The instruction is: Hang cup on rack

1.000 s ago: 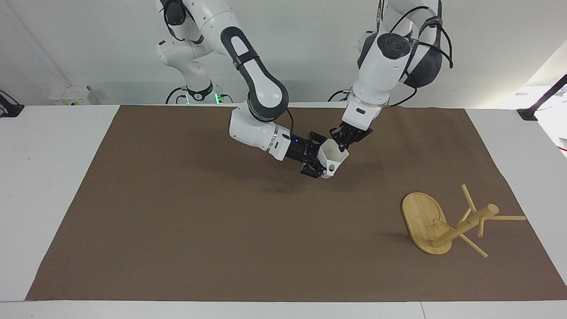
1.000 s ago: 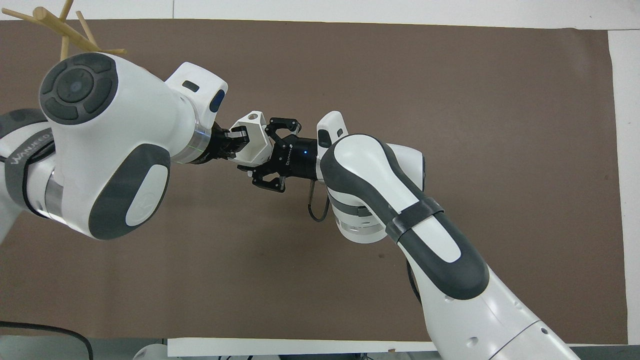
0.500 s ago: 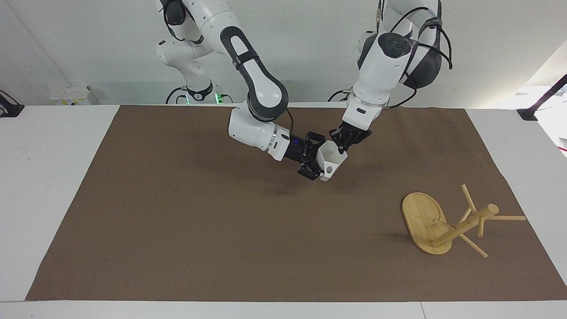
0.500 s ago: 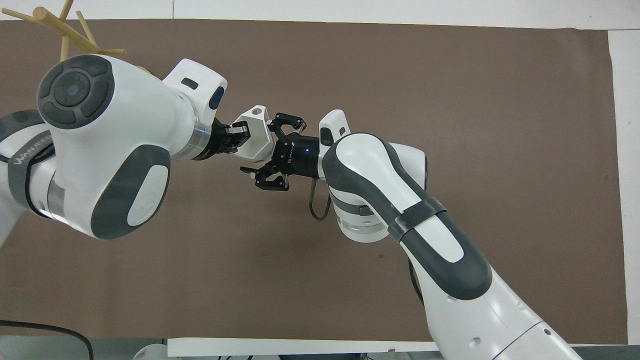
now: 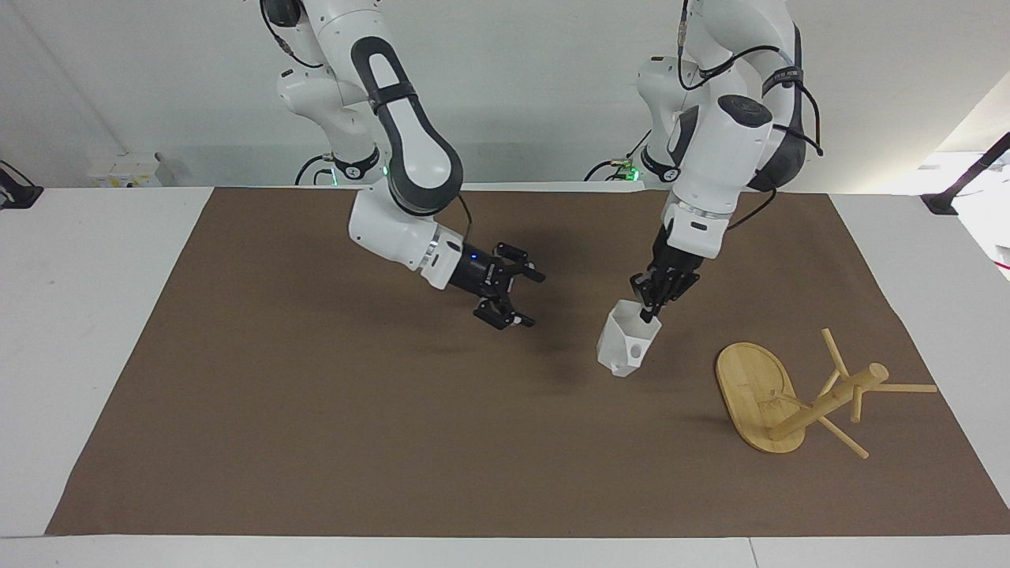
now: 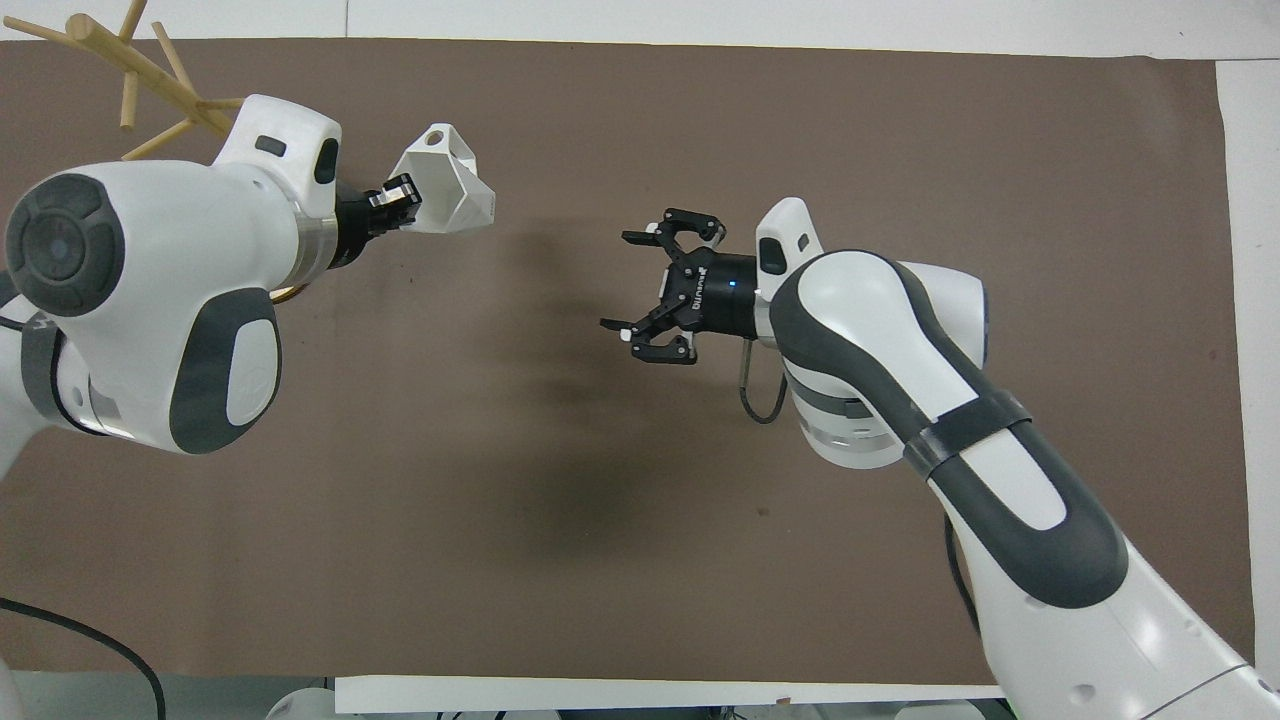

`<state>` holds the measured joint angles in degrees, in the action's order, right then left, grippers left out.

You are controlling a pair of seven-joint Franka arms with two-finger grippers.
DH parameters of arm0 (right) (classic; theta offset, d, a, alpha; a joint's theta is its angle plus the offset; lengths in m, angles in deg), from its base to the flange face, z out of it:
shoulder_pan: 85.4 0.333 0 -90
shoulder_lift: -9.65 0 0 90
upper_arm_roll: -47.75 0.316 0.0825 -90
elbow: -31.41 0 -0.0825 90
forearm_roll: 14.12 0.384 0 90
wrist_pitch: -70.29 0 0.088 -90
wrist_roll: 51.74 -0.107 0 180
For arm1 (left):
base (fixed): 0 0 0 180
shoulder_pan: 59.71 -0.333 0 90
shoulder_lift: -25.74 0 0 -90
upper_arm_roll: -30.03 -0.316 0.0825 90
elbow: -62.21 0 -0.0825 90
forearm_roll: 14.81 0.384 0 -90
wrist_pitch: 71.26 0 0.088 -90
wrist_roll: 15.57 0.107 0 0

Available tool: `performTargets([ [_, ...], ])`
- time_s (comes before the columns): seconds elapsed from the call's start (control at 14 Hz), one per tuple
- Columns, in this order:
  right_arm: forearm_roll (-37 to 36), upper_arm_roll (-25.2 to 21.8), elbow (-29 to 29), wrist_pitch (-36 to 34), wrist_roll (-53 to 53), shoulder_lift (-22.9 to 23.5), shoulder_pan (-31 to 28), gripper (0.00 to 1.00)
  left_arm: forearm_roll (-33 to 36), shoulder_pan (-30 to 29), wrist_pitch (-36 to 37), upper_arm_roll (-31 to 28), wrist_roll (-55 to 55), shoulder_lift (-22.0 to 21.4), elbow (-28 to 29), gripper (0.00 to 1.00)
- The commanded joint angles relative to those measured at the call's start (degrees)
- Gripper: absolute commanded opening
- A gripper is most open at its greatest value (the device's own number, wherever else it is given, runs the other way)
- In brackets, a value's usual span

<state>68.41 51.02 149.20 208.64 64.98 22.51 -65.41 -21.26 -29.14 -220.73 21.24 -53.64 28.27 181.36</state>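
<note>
The white faceted cup (image 5: 626, 341) hangs tilted in the air from my left gripper (image 5: 649, 309), which is shut on its rim; its handle with the hole can be seen from above. In the overhead view the cup (image 6: 445, 185) sticks out from the left gripper (image 6: 400, 198). The bamboo rack (image 5: 797, 394) stands upright on the mat toward the left arm's end of the table, its oval base (image 5: 753, 394) flat and its pegs (image 6: 140, 75) splayed. My right gripper (image 5: 511, 297) is open and empty over the middle of the mat, also seen in the overhead view (image 6: 660, 295).
A brown mat (image 5: 355, 434) covers most of the white table (image 5: 87, 315). A black clamp (image 5: 943, 203) sits at the table edge toward the left arm's end.
My right gripper has let go of the cup and drawn back toward its own side. My left gripper has carried the cup away toward the rack.
</note>
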Motion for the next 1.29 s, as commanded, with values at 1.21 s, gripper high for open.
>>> performTargets([
  [1.21, -66.78, -0.55, -20.72, -22.65, -33.61, -1.25, -27.81, 0.99, -11.92, -9.3, -42.04, 0.71, -2.09, 5.74, 13.57, 0.0],
])
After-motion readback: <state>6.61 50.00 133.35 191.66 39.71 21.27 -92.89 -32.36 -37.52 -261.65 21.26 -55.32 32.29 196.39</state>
